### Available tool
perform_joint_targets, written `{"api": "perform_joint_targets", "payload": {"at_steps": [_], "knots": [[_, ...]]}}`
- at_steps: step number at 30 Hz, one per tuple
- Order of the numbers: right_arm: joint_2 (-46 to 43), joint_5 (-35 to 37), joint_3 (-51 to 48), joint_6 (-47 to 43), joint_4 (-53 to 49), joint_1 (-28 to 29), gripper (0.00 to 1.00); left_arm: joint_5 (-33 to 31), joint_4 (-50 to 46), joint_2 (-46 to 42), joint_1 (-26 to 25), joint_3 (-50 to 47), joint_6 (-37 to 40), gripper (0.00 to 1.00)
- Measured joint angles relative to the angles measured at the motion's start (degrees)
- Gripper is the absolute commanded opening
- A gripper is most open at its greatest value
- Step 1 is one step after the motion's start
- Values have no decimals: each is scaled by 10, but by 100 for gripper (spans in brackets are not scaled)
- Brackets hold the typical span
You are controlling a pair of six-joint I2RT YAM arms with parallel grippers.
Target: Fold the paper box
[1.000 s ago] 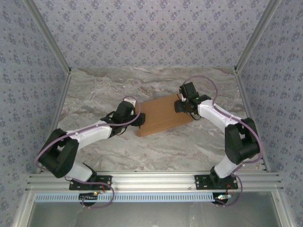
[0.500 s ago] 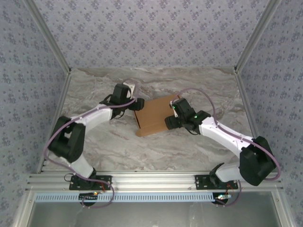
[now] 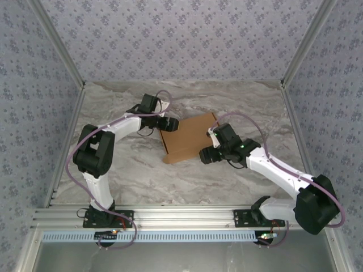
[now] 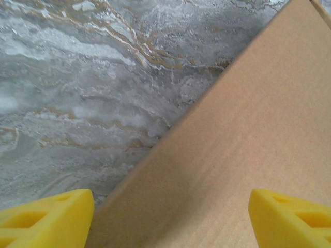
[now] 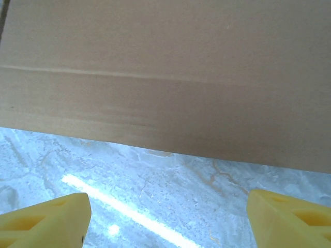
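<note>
While the paper box (image 3: 190, 137) is lying with its lid down but its front flap still sticking out, the left gripper (image 3: 169, 126) and right gripper (image 3: 205, 156) are hanging open at its edges, holding nothing

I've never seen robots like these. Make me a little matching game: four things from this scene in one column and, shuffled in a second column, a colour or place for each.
Things:
1. paper box
2. left claw
3. right claw
4. table

Descriptions:
A. grey, marbled surface
B. open, at the box's near edge
C. plain brown, lying flat
D. open, at the box's far left corner

Pairs: 1-C, 2-D, 3-B, 4-A
</note>
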Motion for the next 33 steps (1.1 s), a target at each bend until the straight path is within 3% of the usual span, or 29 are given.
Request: {"api": "perform_joint_targets", "payload": {"at_steps": [5, 9, 17, 23, 33], "knots": [[-10, -22, -10, 0, -2, -17, 80, 32, 21, -5, 0, -21, -12, 70], [-18, -34, -23, 5, -3, -33, 80, 56, 60, -47, -4, -108, -38, 70], [-40, -110, -75, 40, 26, -123, 80, 64, 89, -161, -33, -226, -76, 75], [-30, -176, -104, 74, 95, -182, 74, 22, 99, -157, -30, -196, -77, 75], [42, -274, -162, 138, 237, -233, 63, 36, 55, -10, -30, -40, -55, 74]]}}
